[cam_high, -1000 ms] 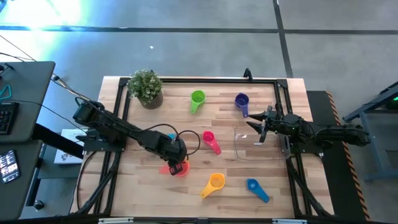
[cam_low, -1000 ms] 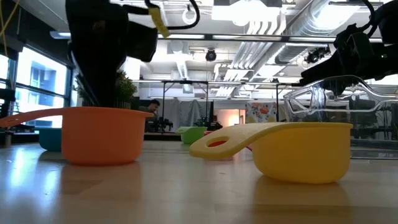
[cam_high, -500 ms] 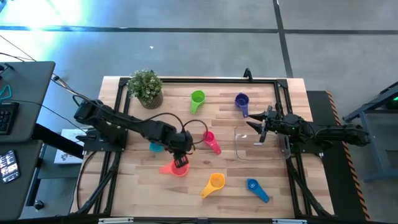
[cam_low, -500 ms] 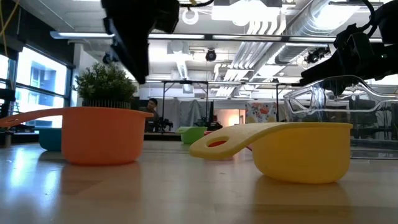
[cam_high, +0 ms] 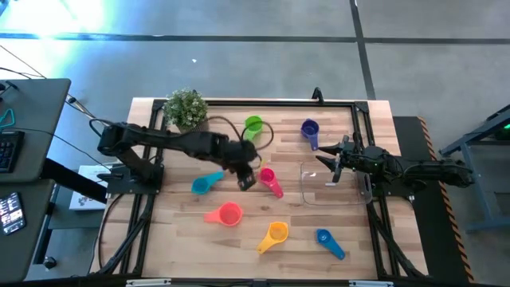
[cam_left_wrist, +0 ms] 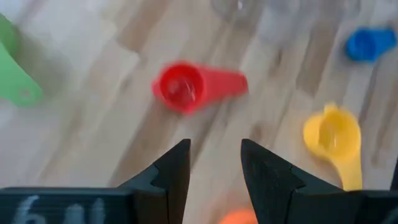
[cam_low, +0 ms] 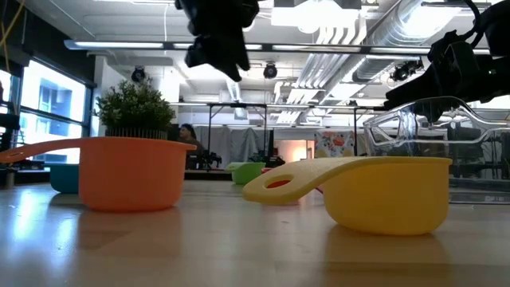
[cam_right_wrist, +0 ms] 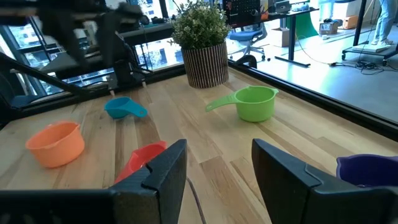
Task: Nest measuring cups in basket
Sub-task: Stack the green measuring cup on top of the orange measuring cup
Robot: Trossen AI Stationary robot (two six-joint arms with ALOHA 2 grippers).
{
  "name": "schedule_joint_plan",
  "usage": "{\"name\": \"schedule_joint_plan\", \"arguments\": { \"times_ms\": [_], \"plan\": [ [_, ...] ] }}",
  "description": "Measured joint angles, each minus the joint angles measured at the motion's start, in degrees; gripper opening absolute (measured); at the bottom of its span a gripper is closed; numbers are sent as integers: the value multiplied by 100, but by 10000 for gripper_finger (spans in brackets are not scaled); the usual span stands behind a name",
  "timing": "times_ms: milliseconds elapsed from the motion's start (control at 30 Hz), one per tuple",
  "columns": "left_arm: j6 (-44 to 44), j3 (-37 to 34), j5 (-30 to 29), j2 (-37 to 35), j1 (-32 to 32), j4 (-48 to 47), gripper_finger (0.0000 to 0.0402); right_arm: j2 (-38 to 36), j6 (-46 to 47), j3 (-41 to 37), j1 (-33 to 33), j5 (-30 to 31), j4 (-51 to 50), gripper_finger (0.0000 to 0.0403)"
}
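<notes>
Moved since a second ago: left hand (cam_high: 246, 180), from over the salmon-pink cup (cam_high: 227, 214) to just beside the magenta cup (cam_high: 270, 181), fingers parted, empty. Right hand (cam_high: 330, 165): at the basket (cam_high: 307, 194) rim, fingers parted. Low view alone shows a person behind the plant (cam_low: 134, 108); high and left wrist views alone, the blue cup (cam_high: 327, 241).

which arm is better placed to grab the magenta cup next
Left. The left gripper hangs open right beside the magenta cup, empty. The right gripper sits open over at the basket, farther off.
</notes>
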Motion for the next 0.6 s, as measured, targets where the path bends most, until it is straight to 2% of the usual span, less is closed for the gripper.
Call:
{"name": "schedule_joint_plan", "arguments": {
  "times_ms": [433,600],
  "plan": [
    [27,3,-13,0,1244,898,131,0,0,-2,0,-1,0,174],
    [49,3,-28,0,1772,966,131,1,0,-1,0,0,0,174]
  ]
}}
